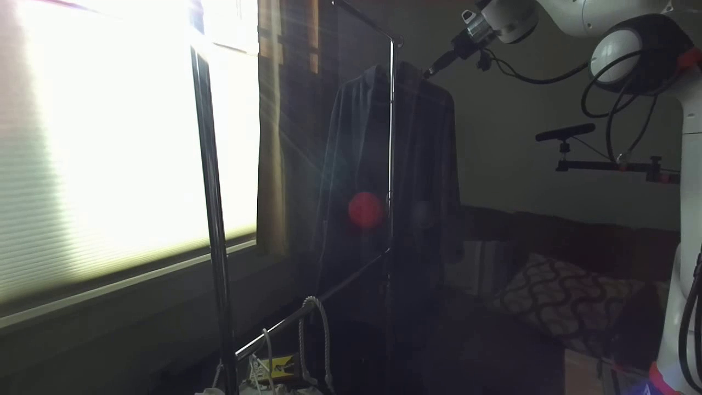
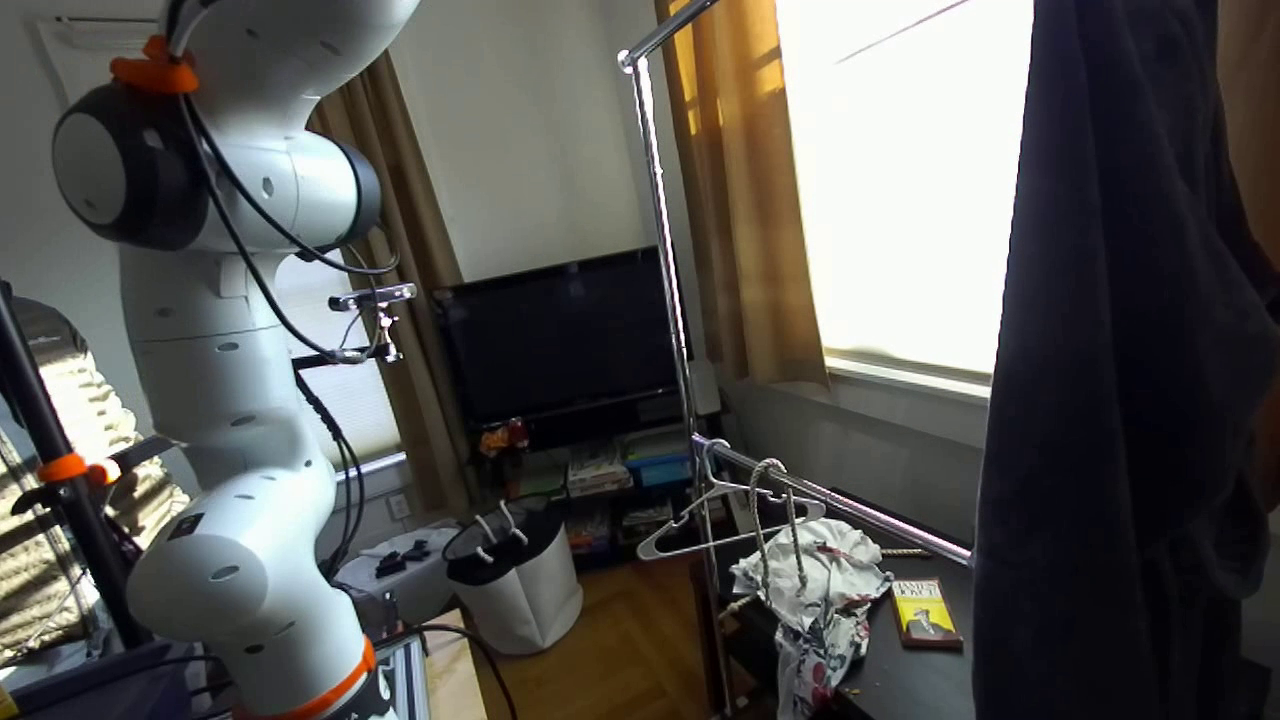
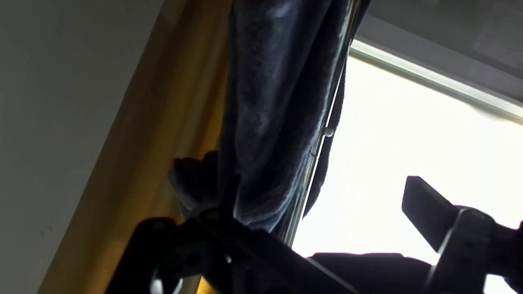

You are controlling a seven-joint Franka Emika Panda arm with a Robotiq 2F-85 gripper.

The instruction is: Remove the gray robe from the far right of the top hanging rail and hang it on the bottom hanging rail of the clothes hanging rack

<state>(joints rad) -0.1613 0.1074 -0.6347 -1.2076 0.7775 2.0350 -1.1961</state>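
Poised with the black jointed fingers at the shoulder of the long dark gray plush robe, close to the collar in an exterior view; aimed there, most likely, for a hold near the robe's own hanger, not made out in any view, and so for taking the weight from above; spread wide in the wrist view, with one fingertip over by the plush and one well out against the bright window, so holding nothing; on the robe side, cannot tell touching from merely near; look for the robe at the end of the round chrome top rail, close to the slim chrome end post, not yet lifted off; hung that high, presumably, for a long free drop.

By the task, bound for the round chrome bottom rail; must share it there with a white plastic hanger, hooked toward the opposite end, and with pale twisted rope handles, looped over as if to hold up the crumpled white printed cloth bag; near the bag, on the black worktop, note a small yellow-and-red paperback book, laid flat and likely of no part in the job; next, probably, close the fingers on collar or hanger, raise to free the hook, then lower; with plush so thick, could pinch cloth alone and slip the robe loose.
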